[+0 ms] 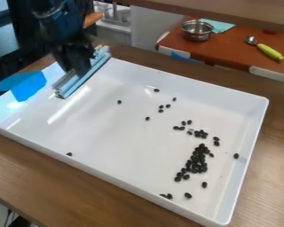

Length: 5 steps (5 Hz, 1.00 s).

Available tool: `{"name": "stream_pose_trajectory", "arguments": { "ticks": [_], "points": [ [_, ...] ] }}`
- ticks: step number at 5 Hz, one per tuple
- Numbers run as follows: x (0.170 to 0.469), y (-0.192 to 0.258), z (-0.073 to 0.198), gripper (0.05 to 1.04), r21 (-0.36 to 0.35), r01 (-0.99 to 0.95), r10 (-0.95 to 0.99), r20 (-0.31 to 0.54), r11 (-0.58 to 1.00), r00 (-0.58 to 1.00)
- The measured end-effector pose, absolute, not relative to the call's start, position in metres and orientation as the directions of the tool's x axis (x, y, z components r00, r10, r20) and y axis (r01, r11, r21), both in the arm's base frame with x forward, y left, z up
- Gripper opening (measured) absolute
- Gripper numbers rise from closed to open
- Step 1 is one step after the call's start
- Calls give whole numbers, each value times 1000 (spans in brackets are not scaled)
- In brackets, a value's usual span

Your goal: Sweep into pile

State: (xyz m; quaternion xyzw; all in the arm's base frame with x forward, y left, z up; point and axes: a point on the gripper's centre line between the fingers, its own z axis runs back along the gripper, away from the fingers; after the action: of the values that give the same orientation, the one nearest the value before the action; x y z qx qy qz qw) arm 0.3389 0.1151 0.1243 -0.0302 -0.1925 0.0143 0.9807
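Observation:
At the upper left of the camera view, the black gripper [75, 64] hangs over the far left part of the white tray [129, 177]. Directly below it is a light blue sweeping tool [82, 75] with a long straight edge, lying diagonally near the tray's back left. How the gripper's tips meet the tool is hard to make out. Black beans [196, 162] form a dense elongated cluster in the right half of the tray. Smaller groups and single beans lie around it, with one bean [69, 154] near the front left wall and another [119, 102] near the middle.
Blue tape [29, 86] covers part of the tray's left end. The tray's raised walls stand on a brown wooden table [67, 177]. Behind, an orange-brown surface [227, 48] holds a metal pot [197, 30], a teal cloth [220, 25] and a scoop with a yellow-green handle [269, 52].

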Motion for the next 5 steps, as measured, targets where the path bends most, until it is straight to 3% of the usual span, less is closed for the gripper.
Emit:
{"name": "stream_pose_trajectory", "arguments": {
  "ticks": [1, 3, 5],
  "points": [
    [347, 126, 103, 336, -22, -16, 23, 344, 1000, 939],
    [366, 102, 78, 336, 35, 27, -36, 293, 999, 955],
    [375, 76, 70, 336, 59, 53, -67, 276, 997, 959]
  ]
}}
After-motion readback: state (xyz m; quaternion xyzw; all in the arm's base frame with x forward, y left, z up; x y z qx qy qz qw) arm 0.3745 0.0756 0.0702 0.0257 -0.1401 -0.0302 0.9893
